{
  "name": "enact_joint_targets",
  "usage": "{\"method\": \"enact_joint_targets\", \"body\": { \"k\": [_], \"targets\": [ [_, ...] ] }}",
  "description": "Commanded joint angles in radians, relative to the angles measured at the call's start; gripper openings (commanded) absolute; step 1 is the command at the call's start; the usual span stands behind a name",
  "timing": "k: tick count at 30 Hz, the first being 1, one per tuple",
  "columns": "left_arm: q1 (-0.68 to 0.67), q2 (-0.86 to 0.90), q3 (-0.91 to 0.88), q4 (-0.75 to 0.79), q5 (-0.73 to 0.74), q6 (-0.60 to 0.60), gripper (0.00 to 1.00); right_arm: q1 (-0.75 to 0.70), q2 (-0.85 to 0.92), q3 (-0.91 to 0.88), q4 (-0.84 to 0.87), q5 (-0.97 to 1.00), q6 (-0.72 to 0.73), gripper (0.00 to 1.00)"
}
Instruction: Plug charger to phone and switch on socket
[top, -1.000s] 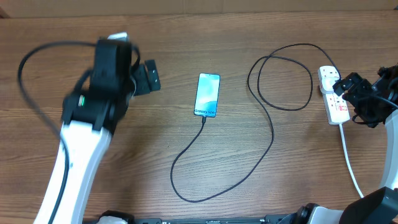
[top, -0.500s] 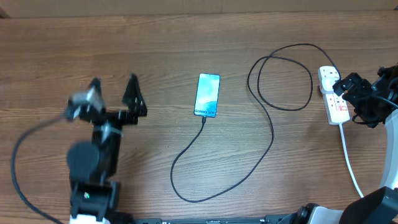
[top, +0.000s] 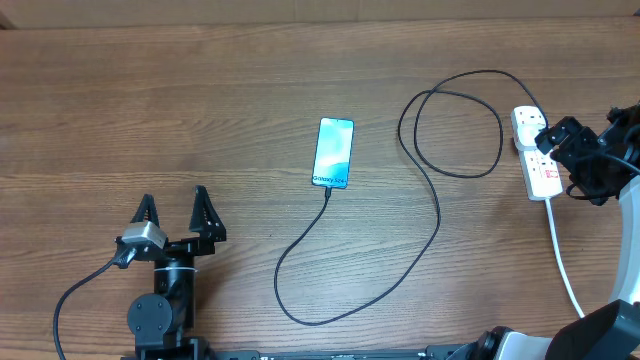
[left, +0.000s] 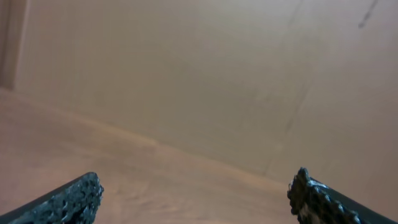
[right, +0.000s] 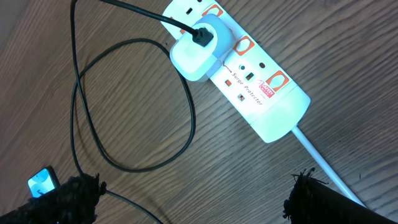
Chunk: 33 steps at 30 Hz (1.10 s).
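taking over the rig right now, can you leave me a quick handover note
Left gripper: open, empty, over bare table at the front left, far from the job's things.
Right gripper: open, empty, just short of the socket.
Phone: flat mid-table, screen lit.
Charger: tip meets the phone's bottom edge and looks plugged in; other end sits in the socket.
Left to do: press the socket's switch. Whether it is already on cannot be told.
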Motion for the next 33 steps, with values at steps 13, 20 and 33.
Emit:
{"method": "enact_joint_targets", "body": {
  "k": [13,20,33],
  "targets": [
    [0.07,-0.145,-0.004,-0.405,0.004,0.036,1.0,0.004,0.0,0.007,0.005,0.007,0.007,1.0],
    [0.076,-0.232,-0.004,-0.446,0.053,0.239,1.0,0.004,0.0,0.007,0.006,0.007,0.007,1.0],
    [0.075,-0.231,-0.004,-0.443,0.049,0.247,1.0,0.004,0.0,0.007,0.006,0.007,0.007,1.0]
  ]
}}
